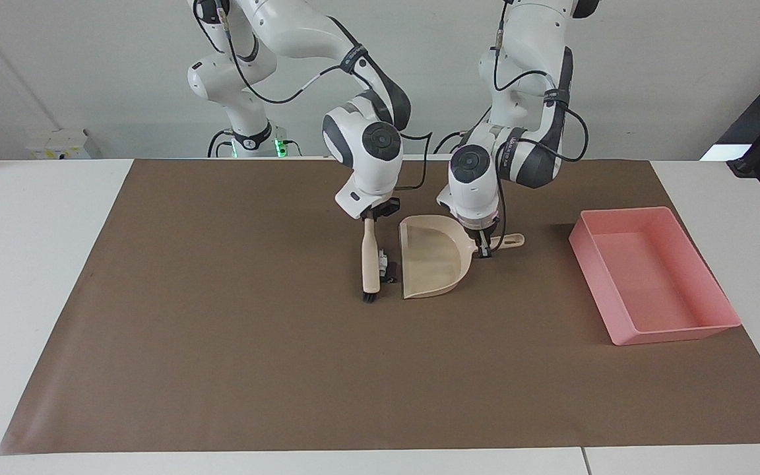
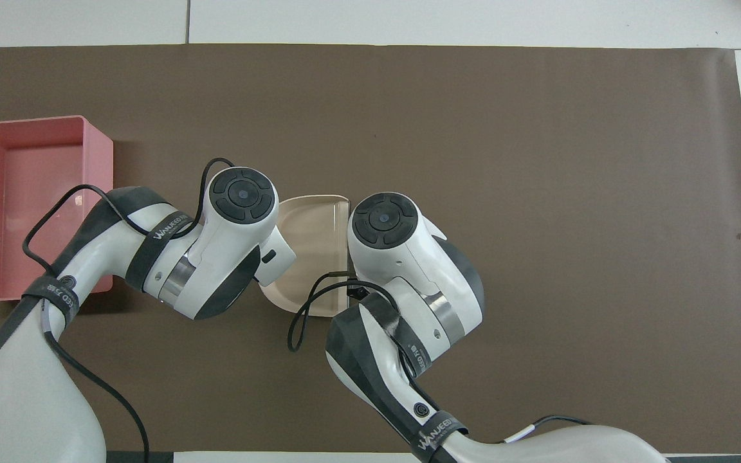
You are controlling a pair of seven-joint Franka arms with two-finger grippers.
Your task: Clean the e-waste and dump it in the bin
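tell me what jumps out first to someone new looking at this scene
Mid-table, the right gripper holds a cream brush roughly level, its bristles on the brown mat beside the open mouth of the cream dustpan, which the left gripper holds by the handle. The small e-waste peeks out between brush and pan. The pink bin sits toward the left arm's end of the table.

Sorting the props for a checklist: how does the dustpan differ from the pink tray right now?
The dustpan is cream with a handle and a rounded back; the tray is pink, rectangular, without a handle. The dustpan is smaller than the tray. The left gripper grips the dustpan's handle, while the tray sits free at the left arm's end of the table. Both rest on the brown mat and look empty.
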